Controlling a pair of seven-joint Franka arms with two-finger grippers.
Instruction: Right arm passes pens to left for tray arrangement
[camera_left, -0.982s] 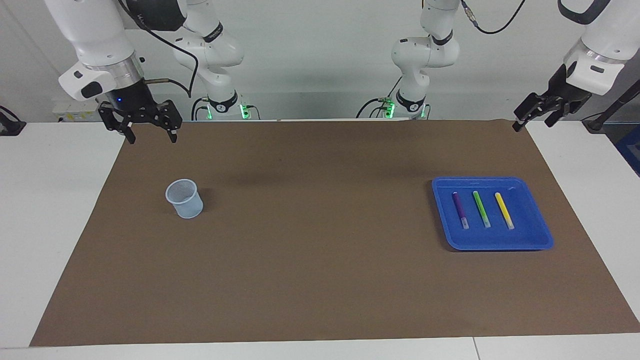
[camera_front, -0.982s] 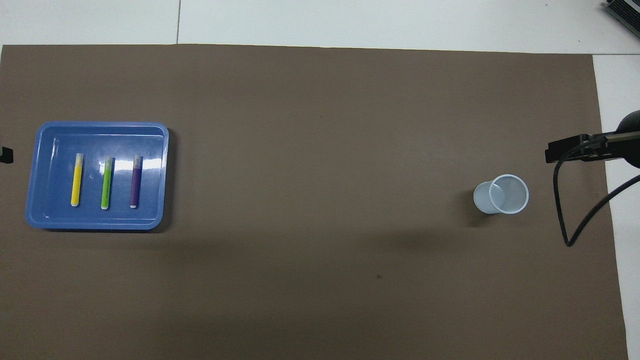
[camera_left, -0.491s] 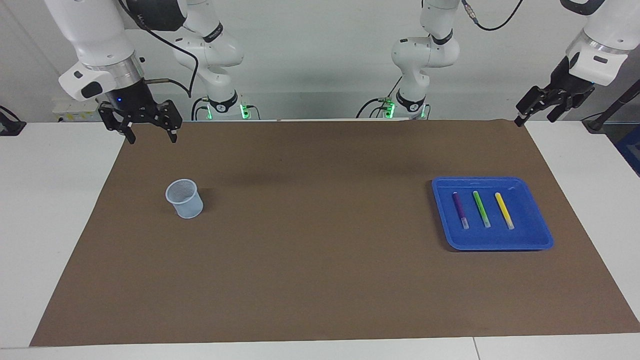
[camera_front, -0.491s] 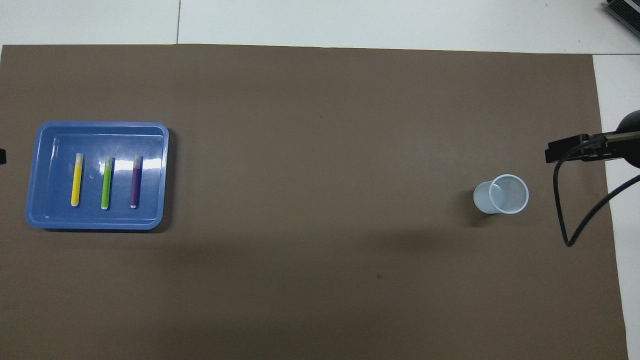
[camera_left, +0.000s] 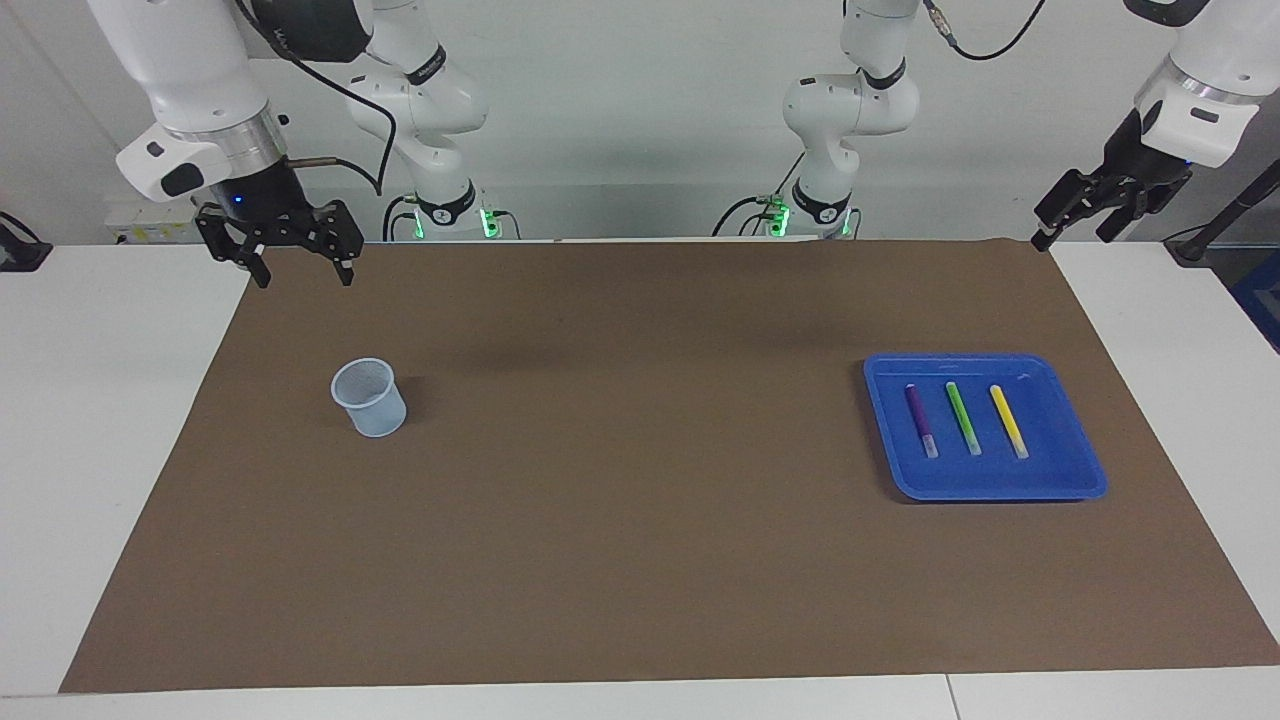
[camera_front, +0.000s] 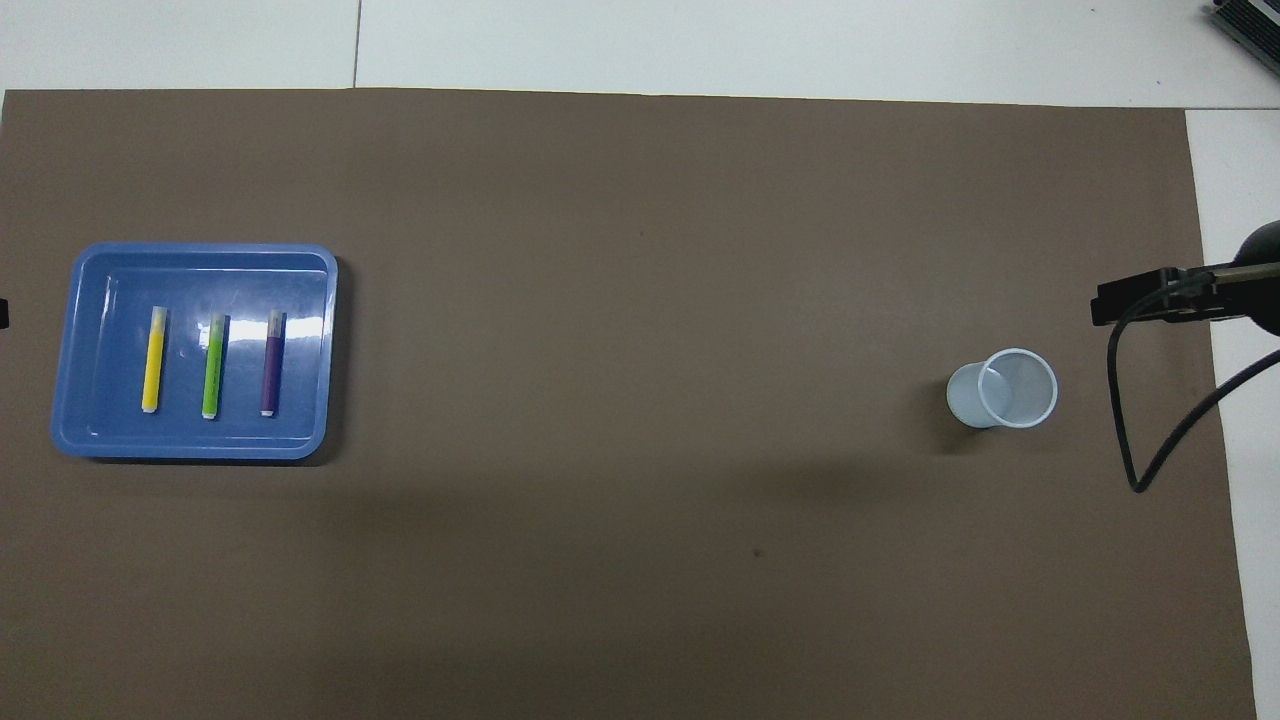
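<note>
Overhead view: tray (camera_front: 80, 345) holds three pens (camera_front: 212, 365); cup (camera_front: 1003, 390) empty; both end effectors spread.

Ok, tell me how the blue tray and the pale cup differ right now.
The blue tray is shallow and rectangular; the pale cup is taller and round. The tray is bright, opaque blue; the cup is pale blue. The tray holds three pens, purple, green and yellow; the cup looks empty. Both sit on the brown mat, at opposite ends.
</note>
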